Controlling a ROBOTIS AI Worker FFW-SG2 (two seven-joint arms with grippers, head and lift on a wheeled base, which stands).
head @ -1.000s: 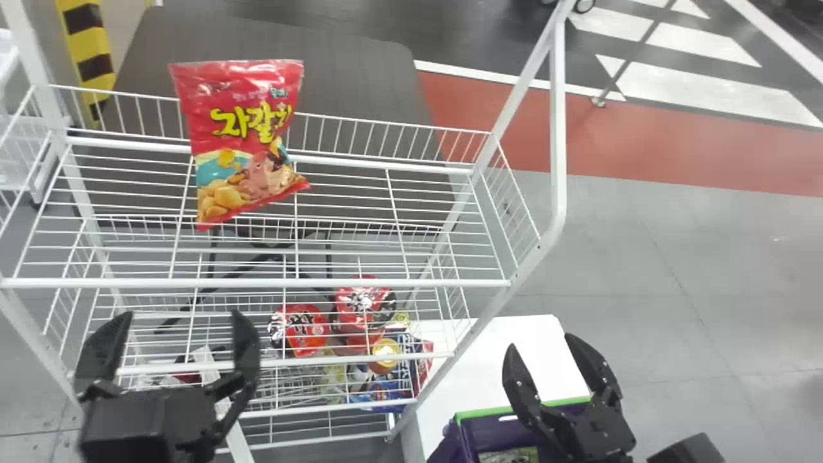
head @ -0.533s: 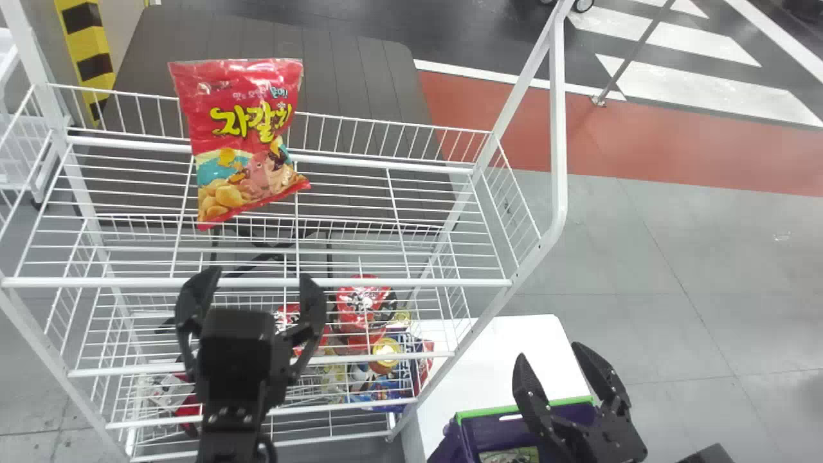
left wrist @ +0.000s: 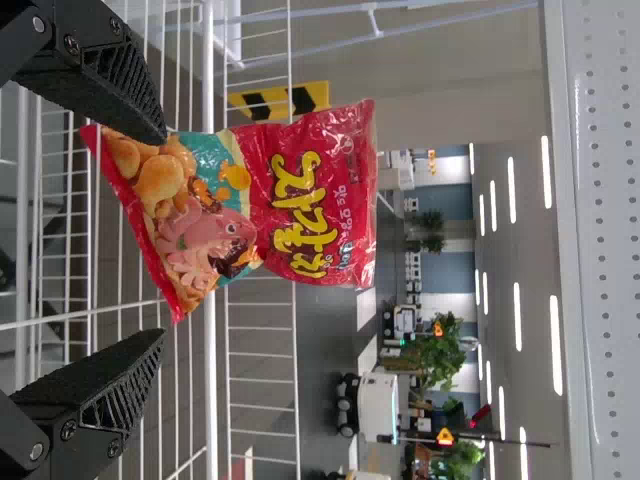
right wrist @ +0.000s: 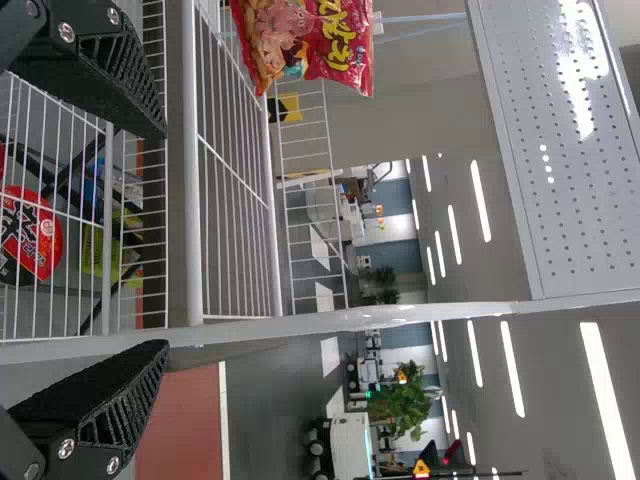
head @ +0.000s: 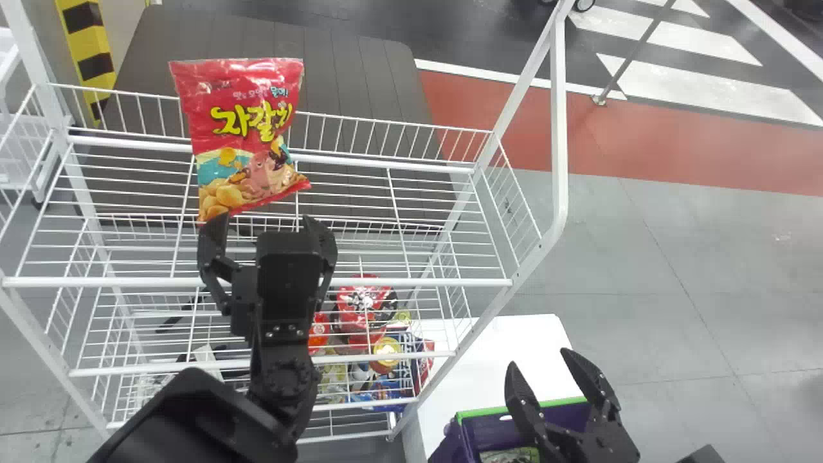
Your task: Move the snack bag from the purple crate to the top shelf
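Target item: snack bag (head: 244, 128), already on the top shelf (head: 347, 193), near its back edge and closer to the back left corner than to the back right one. Bag upright with a tilt, printed face toward the robot, upper part rising above the back rail (head: 398, 135); it seems to lean on that rail. Left gripper (head: 265, 225): fingers apart, just in front of the bag, over the shelf between front edge and back edge, nothing between the fingers. One fingertip overlaps the bag's lower corner in the head view; contact cannot be told. Right gripper (head: 539, 357): fingers apart, empty, parked by the purple crate (head: 479, 412), which stands on a white table (head: 479, 354) beyond the shelf's front right corner. Progress, judged from the present layout: transfer from crate to shelf looks complete, bag out of the crate and not held. Left to do: closing the left gripper on the bag to adjust it, then clearing the left arm back over the front edge. Risk noted: a fingertip catching the bag's lower corner could turn it or tip it forward; film is soft and would likely crumple under pressure.
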